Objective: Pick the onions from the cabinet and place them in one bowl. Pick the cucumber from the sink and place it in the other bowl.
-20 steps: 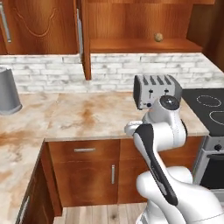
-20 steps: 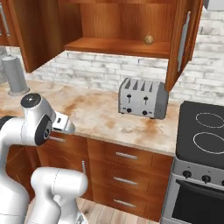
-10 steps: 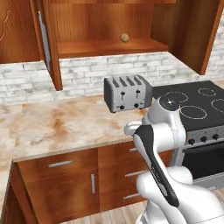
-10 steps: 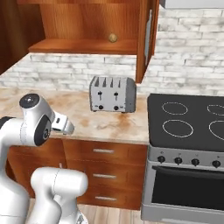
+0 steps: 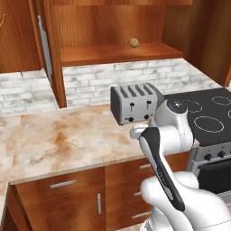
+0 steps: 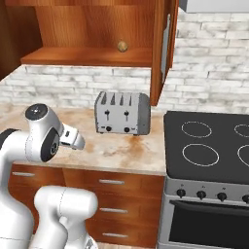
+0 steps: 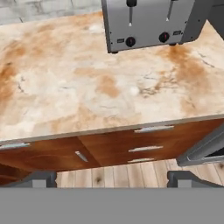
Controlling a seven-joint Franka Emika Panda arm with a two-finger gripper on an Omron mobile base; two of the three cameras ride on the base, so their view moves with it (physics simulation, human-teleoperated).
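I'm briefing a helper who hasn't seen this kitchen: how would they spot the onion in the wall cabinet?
Find the open reddish-brown wooden wall cabinet above the silver four-slot toaster. On its plank shelf, almost straight above the toaster, sits a small round yellow-brown onion, the lone item visible on that shelf.

Marble counter (image 5: 67,140), white brick wall (image 6: 214,73), wooden floor (image 7: 118,175)

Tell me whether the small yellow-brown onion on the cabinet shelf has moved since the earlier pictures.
No. The small yellow-brown onion sits at the same spot on the reddish-brown wooden cabinet's shelf, above the silver toaster; the camera moved instead.
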